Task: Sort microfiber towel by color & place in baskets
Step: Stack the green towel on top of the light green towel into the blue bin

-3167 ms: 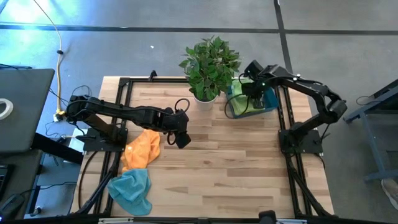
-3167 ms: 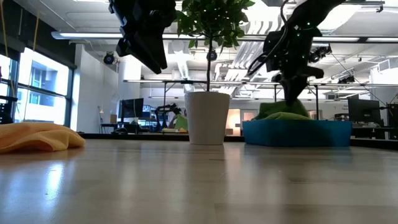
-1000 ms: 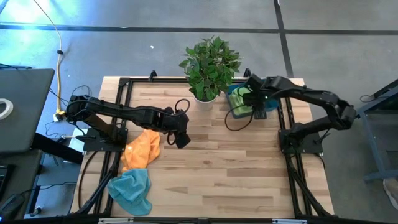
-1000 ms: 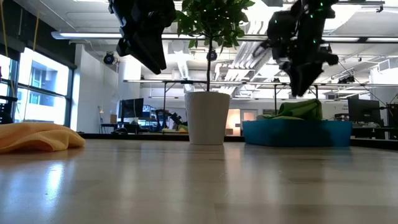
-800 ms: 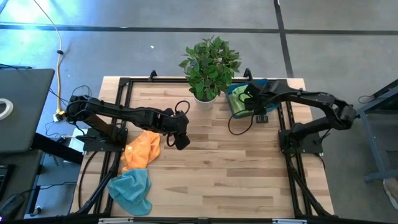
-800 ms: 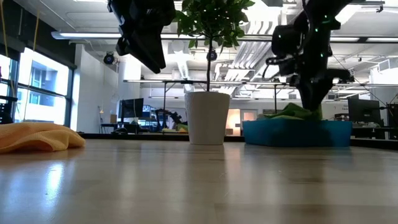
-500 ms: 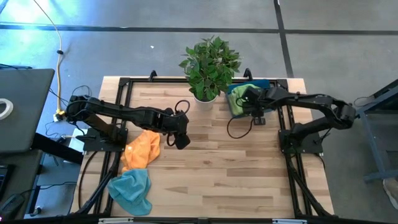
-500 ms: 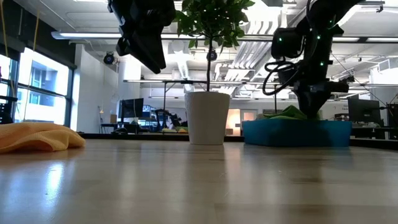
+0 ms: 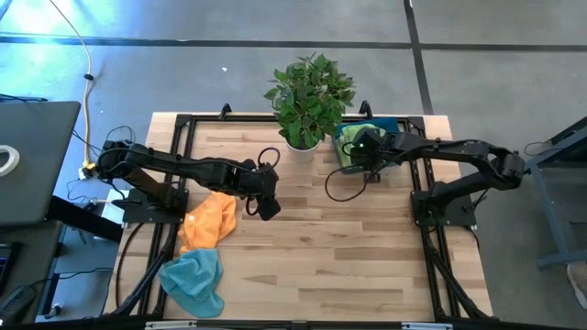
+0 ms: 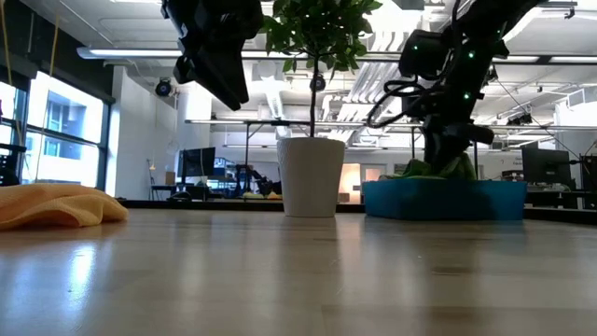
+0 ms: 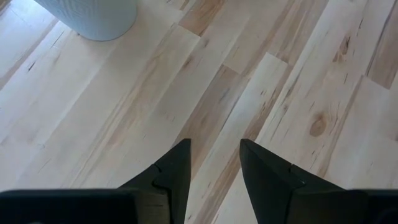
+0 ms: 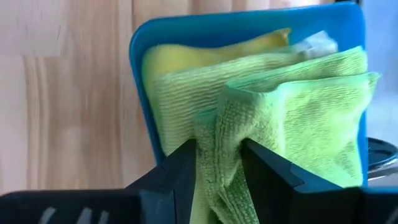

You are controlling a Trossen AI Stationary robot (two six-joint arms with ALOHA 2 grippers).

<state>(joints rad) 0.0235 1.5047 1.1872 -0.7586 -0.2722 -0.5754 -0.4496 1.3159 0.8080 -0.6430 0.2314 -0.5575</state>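
A green towel [image 12: 292, 87] lies bunched in the blue basket [image 12: 139, 93] at the table's far right, on top of a yellow-green one [image 12: 186, 57]. My right gripper [image 12: 217, 149] is open and lowered into the basket [image 9: 389, 122], with a raised fold of the green towel [image 10: 438, 169] between its fingers. On the left side of the table an orange towel [image 9: 209, 218] and a blue towel [image 9: 194, 280] lie crumpled. My left gripper [image 9: 266, 208] hangs open over bare wood next to the orange towel, with nothing between its fingers [image 11: 177, 163]. My right gripper straddles a raised fold of the green towel [image 12: 219, 134], which fills the gap between its open fingers [image 12: 183, 163]. The fingers come from above, slanting down. The towel rests in the basket, slack, several layers thick.
A white pot [image 9: 303, 142] with a leafy plant [image 9: 310, 87] stands just left of the basket, close to my right gripper [image 9: 359, 152]. A black cable loop [image 9: 344, 188] hangs from the right arm over the table. The middle and near part of the table is bare wood.
My right gripper has come down from above the basket onto the green towel, shifting a little toward the plant pot and tipping more steeply downward. Its fingers have opened. The left arm has kept still.
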